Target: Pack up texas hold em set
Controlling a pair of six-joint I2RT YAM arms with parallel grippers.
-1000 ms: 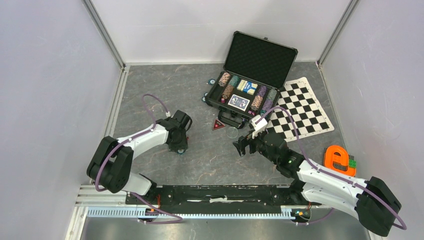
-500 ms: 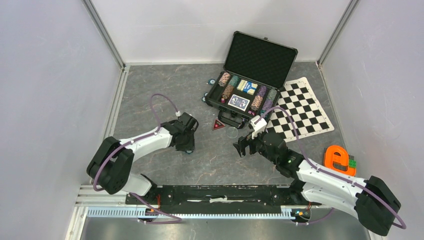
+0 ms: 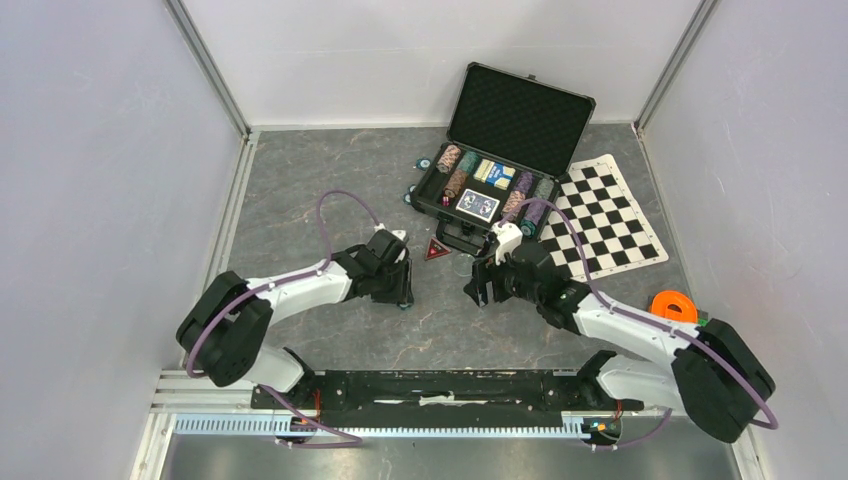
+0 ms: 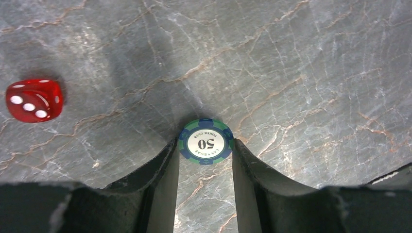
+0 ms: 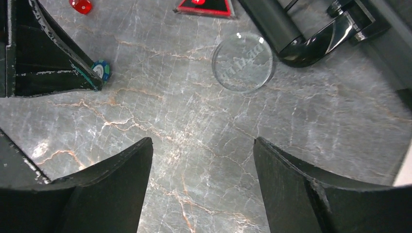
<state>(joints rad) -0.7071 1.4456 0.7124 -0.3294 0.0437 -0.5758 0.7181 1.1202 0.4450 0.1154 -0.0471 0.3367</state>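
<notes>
The black case lies open at the back with its foam lid up, holding striped chip rows and a blue card deck. My left gripper is shut on a green-and-blue "50" poker chip just above the table; the same chip also shows in the right wrist view. A red die lies to its left. My right gripper hangs open over bare table. A clear disc and the red triangular marker lie beyond it, before the case handle.
Two loose chips lie on the table at the case's left side. The black-and-white checkered mat lies to the right of the case. An orange ring-shaped object sits by the right arm. Walls close in on three sides.
My left arm has carried the chip to the right, toward the table's middle. My right arm has lowered slightly, and its jaws have narrowed a little.
</notes>
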